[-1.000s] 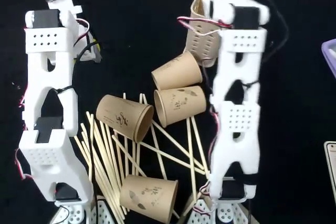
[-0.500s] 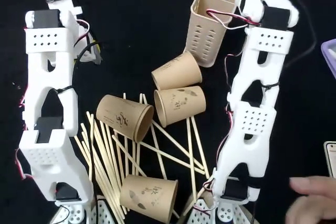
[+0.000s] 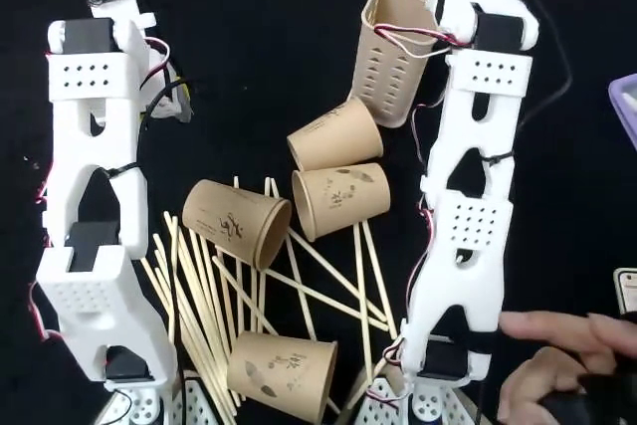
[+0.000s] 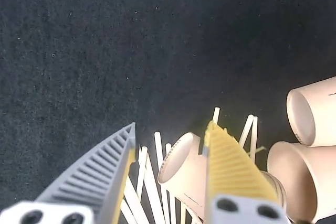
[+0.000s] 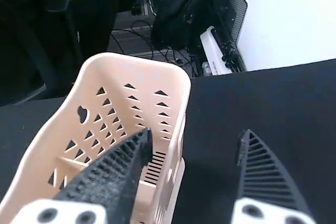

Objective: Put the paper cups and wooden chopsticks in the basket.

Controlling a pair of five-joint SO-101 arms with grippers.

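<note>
A black table (image 3: 259,57) is spanned by the left arm (image 3: 90,196) and the right arm (image 3: 473,196). At the far side a perforated beige basket (image 3: 390,57) is set tilted, with a divider seen inside. The right gripper (image 5: 197,132) is held spread, one finger over the basket's wall and the other over the table. Four paper cups (image 3: 335,134) are laid on their sides between the arms, among scattered wooden chopsticks (image 3: 199,296). The left gripper (image 4: 170,127) is held spread above a cup's rim and chopstick ends. Dark print is borne by the cups, seemingly too small to be read.
</note>
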